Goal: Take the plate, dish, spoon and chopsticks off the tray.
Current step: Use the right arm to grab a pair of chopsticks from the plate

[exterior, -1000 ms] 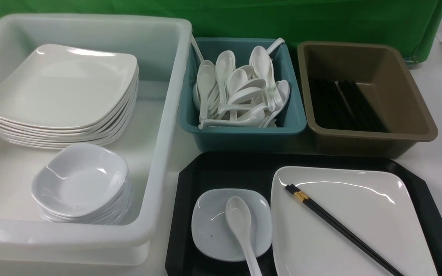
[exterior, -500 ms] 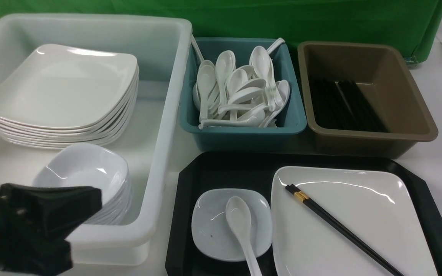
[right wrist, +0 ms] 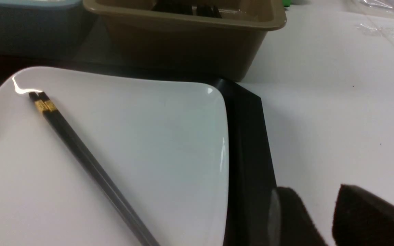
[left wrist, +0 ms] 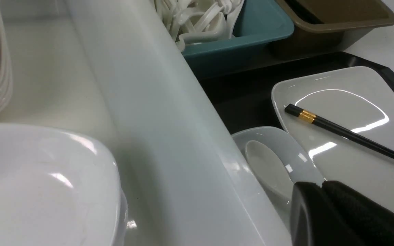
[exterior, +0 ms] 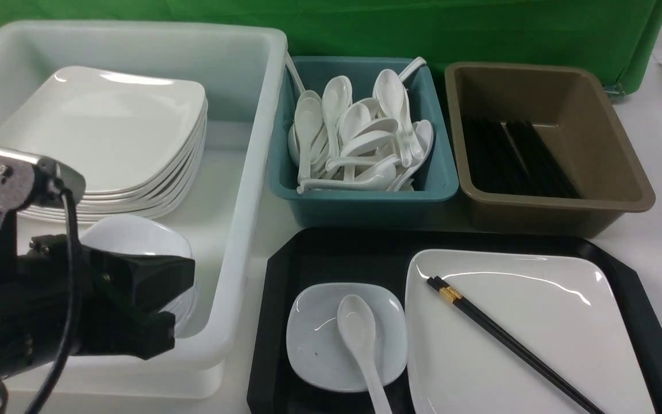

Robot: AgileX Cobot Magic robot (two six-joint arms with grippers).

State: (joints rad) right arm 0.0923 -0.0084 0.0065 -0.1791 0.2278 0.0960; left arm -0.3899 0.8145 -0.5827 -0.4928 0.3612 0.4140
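The left claw (left wrist: 320, 194) was shut and empty (above the white tub (exterior: 250, 172)). The spoon (exterior: 358, 339) lay to its right in the dish (exterior: 314, 351), at the near-left corner of the tray (exterior: 337, 253), handle toward the near edge. The right claw (right wrist: 315, 196), half open and empty, stood beyond the tray's right edge, farther off.

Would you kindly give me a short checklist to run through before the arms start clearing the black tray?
1. Spoon lies loose in the dish, handle over its rim: ok.
2. Chopsticks lie together across the plate, nothing on top: ok.
3. Left claw ready to grasp: not ok, it is shut, by the white tub.
4. Right claw open and empty, beside the tray rim: ok.
5. Brown bin has room for chopsticks: ok.
6. Left claw's clearance from the stacked dishes in the tub: cannot tell.
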